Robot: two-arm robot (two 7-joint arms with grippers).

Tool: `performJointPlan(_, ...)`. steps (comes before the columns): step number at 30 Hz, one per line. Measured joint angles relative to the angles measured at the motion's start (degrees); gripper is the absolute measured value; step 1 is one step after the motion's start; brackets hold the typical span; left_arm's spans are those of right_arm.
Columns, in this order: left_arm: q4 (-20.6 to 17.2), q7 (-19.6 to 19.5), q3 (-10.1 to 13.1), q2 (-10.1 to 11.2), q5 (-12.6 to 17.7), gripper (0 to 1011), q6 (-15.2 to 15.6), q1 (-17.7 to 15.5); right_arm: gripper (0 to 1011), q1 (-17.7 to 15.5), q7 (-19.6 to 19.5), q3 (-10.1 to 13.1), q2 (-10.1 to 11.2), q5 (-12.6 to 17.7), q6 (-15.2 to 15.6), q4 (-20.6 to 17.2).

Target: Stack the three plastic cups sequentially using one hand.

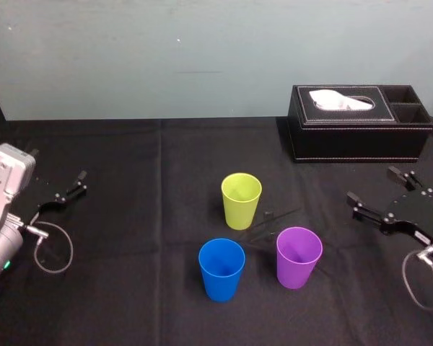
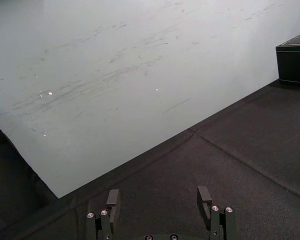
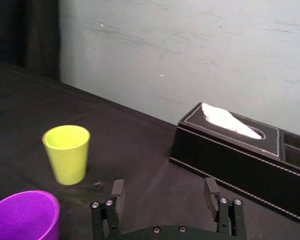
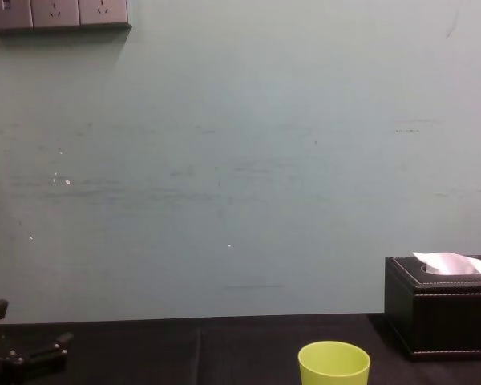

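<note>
A: Standing close together, those cups?

B: Close, but none touching and none stacked. The yellow-green cup (image 1: 241,200) is at twelve o'clock of the group, the blue cup (image 1: 221,268) at seven, the purple cup (image 1: 299,256) at five. All are upright on the black cloth (image 1: 144,238).

A: And the grippers?

B: From the yellow-green cup, the right gripper (image 3: 164,189) sits at three o'clock, fingers spread and empty. The left gripper (image 2: 158,197) is well off at nine o'clock, also spread and holding nothing. The tissue box (image 1: 361,122) is at two o'clock.
</note>
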Motion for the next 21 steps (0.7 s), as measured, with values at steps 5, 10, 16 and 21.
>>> performJointPlan(5,0.00,0.00,0.00,0.00,0.00,1011,0.00,0.00,1003,-3.61,3.72,2.92,2.11,3.29,-1.05,-2.12)
performJointPlan(10,0.00,0.00,0.00,0.00,0.00,1011,0.00,0.00,1003,-7.01,6.99,4.96,4.12,4.72,-2.11,-3.84)
performJointPlan(16,0.00,0.00,0.00,0.00,0.00,1011,0.00,0.00,1003,-10.52,10.90,6.34,5.73,5.12,-3.33,-4.72)
performJointPlan(21,0.00,0.00,0.00,0.00,0.00,1011,0.00,0.00,1003,-11.79,13.04,6.55,5.89,5.41,-3.61,-4.60)
